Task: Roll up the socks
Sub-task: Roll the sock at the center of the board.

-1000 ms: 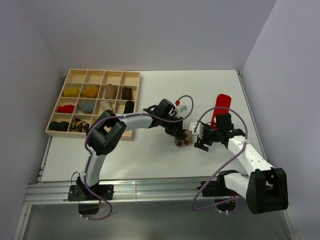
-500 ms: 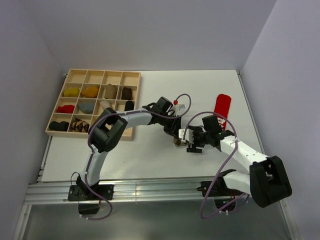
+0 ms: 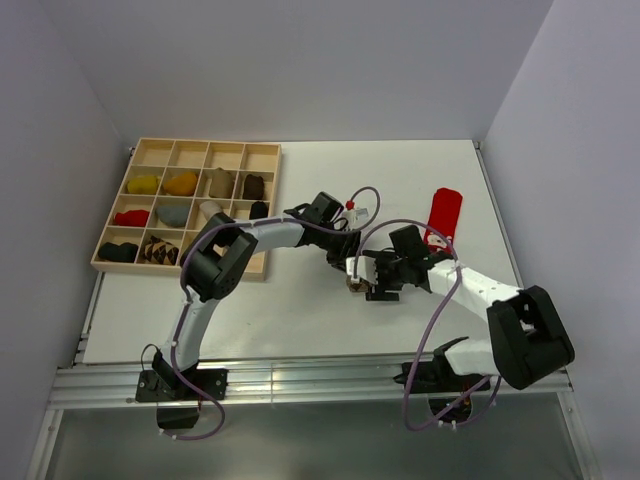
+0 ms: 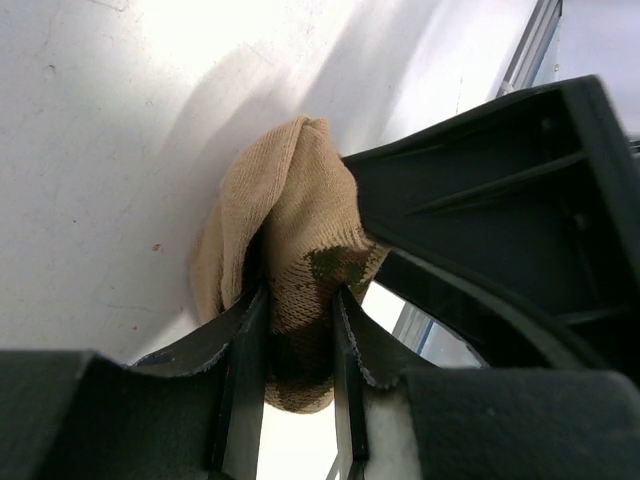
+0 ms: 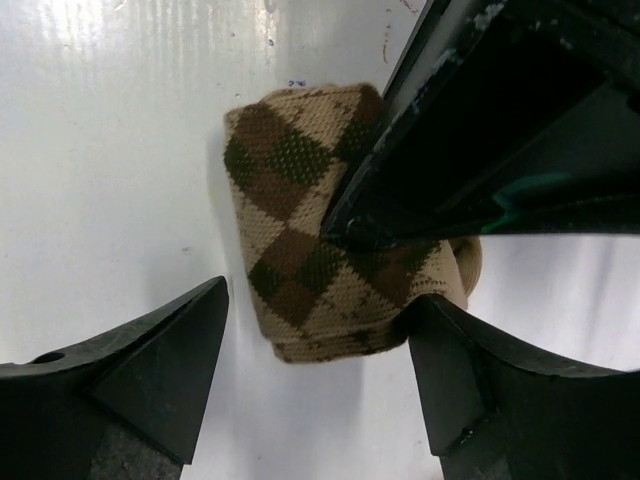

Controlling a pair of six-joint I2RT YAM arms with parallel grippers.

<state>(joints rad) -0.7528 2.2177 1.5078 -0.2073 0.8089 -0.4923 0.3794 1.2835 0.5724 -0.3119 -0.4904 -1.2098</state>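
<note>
The brown-and-tan argyle sock lies rolled into a bundle on the white table, mid-table in the top view. My left gripper is shut on one end of the argyle sock. My right gripper is open, its jaws on either side of the bundle, the right jaw touching it. The red sock lies flat at the right. No loose black sock is in view on the table.
A wooden compartment tray stands at the back left, holding yellow, orange, grey, brown, red, black and argyle bundles. The table's front rail runs along the near edge.
My right gripper has moved left from beside the red sock to the argyle bundle and now straddles it. My left gripper kept its hold on the bundle.
</note>
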